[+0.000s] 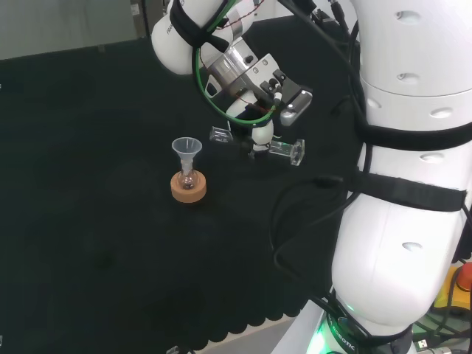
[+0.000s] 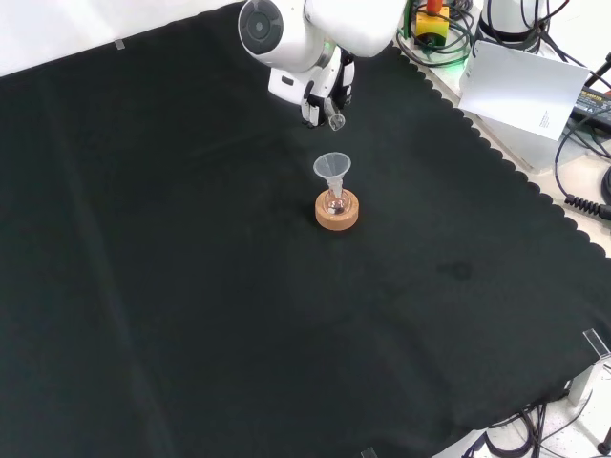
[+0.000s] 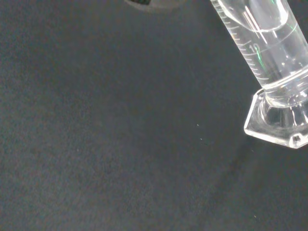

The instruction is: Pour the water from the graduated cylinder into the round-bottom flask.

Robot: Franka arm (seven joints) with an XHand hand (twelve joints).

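A small round-bottom flask (image 1: 188,179) stands on a cork ring (image 1: 188,189) with a clear funnel (image 1: 186,150) in its neck; in the front view the same funnel (image 2: 331,167) and cork ring (image 2: 337,211) sit mid-cloth. The hand (image 1: 254,127) is shut on a clear graduated cylinder (image 1: 284,150), which lies almost level above the cloth. Its mouth (image 1: 219,134) points left, toward the funnel, and stays right of it and a little higher. In the front view the hand (image 2: 320,93) hangs beyond the funnel. Up close, the cylinder (image 3: 269,48) holds clear liquid above its hexagonal foot (image 3: 279,124).
Black cloth (image 2: 191,286) covers the bench all around the flask. The arm's white links (image 1: 405,184) fill the right of the head view. Cables, a red button and a white sheet (image 2: 520,81) lie beyond the cloth's scalloped edge.
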